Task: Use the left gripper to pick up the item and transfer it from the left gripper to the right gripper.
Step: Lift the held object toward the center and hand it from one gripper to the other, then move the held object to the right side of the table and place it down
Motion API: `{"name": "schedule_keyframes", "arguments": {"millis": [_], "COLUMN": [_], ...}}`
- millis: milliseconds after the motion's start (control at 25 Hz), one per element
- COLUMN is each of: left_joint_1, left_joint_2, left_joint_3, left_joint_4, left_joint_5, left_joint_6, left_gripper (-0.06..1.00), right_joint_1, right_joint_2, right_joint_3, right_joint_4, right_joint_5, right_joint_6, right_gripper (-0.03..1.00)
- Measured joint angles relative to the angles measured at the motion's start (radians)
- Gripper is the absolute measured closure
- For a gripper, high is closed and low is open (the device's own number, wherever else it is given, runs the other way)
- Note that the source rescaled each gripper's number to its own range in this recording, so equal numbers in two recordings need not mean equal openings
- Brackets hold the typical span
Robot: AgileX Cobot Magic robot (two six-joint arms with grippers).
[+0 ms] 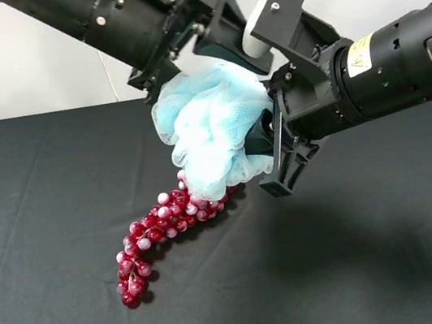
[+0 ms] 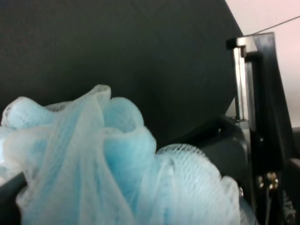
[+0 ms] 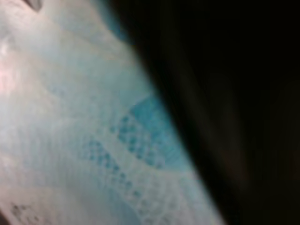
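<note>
1. Seemingly, the left gripper's jaws pinch the item at its eleven o'clock, buried in mesh; loose ruffles could slide out.
2. The right gripper crowds in at three o'clock, and I cannot tell whether it has closed; an early release would drop the item.
3. The item hangs above the table; the grape bunch at seven o'clock could snag it.

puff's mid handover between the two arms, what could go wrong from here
1. The bath puff hangs between the left pincer and right pincer, and its ruffles hide both grips; if one releases before the other truly holds, it may drop.
2. It would likely land on the grape bunch lying beneath.
3. The two pincers sit very close, so they might bump or snag mesh when parting.
</note>
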Motion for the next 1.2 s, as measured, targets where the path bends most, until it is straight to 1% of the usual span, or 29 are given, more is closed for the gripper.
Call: {"name": "schedule_keyframes", "arguments": {"millis": [80,160,400,560,720,800,880,1000,1200], "left_joint_1": [0.031,0.062,0.151,0.213,0.268,0.288,0.295,0.296,0.296], "left_joint_2": [-0.013,-0.03,-0.11,-0.178,-0.246,-0.284,-0.32,-0.381,-0.508], "left_joint_3": [0.0,0.0,0.0,0.0,0.0,0.0,0.0,0.0,0.0], "left_joint_4": [0.018,0.04,0.112,0.137,0.196,0.241,0.295,0.399,0.58], "left_joint_5": [0.023,0.046,0.08,0.097,0.133,0.159,0.186,0.231,0.279], "left_joint_6": [-0.007,-0.011,-0.016,-0.016,-0.019,-0.033,-0.06,-0.132,-0.216], "left_gripper": [-0.05,-0.05,-0.05,-0.05,-0.05,-0.05,-0.05,-0.05,-0.04], "right_joint_1": [0.0,0.0,0.0,0.0,0.0,0.0,0.0,0.0,0.0], "right_joint_2": [0.0,0.0,0.0,0.0,0.0,0.0,0.0,0.0,0.0], "right_joint_3": [0.0,0.0,0.0,0.0,0.0,0.0,0.0,0.0,0.0], "right_joint_4": [0.0,0.0,0.001,0.002,0.004,0.004,0.005,0.007,0.007], "right_joint_5": [-0.005,-0.007,-0.007,-0.007,-0.007,-0.007,-0.007,-0.007,-0.006], "right_joint_6": [0.0,0.0,0.0,0.0,0.0,0.0,0.0,0.0,0.0], "right_gripper": [0.85,0.89,0.91,0.91,0.91,0.94,0.94,0.94,0.94]}}
